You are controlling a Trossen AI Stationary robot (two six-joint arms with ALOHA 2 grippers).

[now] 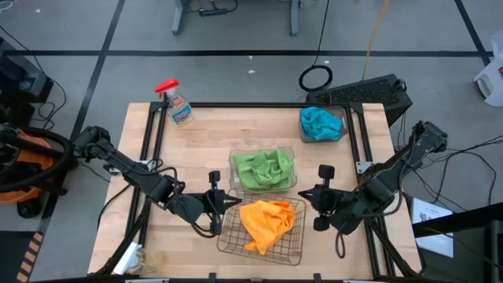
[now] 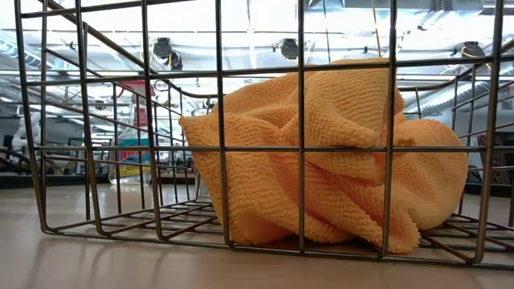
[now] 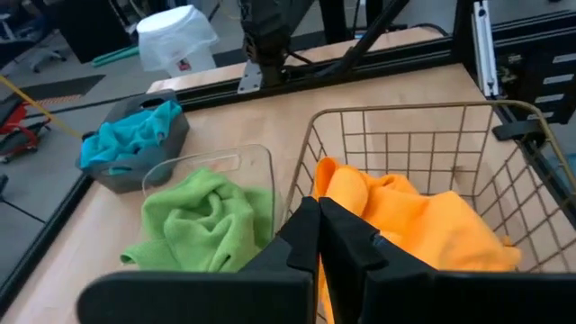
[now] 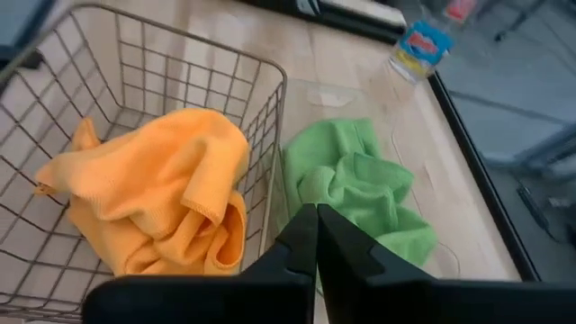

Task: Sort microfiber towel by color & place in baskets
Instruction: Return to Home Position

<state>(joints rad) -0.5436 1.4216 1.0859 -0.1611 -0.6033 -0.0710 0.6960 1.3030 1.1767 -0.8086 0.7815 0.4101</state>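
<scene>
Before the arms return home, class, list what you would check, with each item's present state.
1. Orange cloth inside wire basket: ok.
2. Green cloth inside clear basket: ok.
3. Teal cloth inside dark basket: ok.
4. Left end effector shut, holding nothing: ok.
5. Right end effector shut, holding nothing: ok.
6. Two towels in each basket: cannot tell.
</scene>
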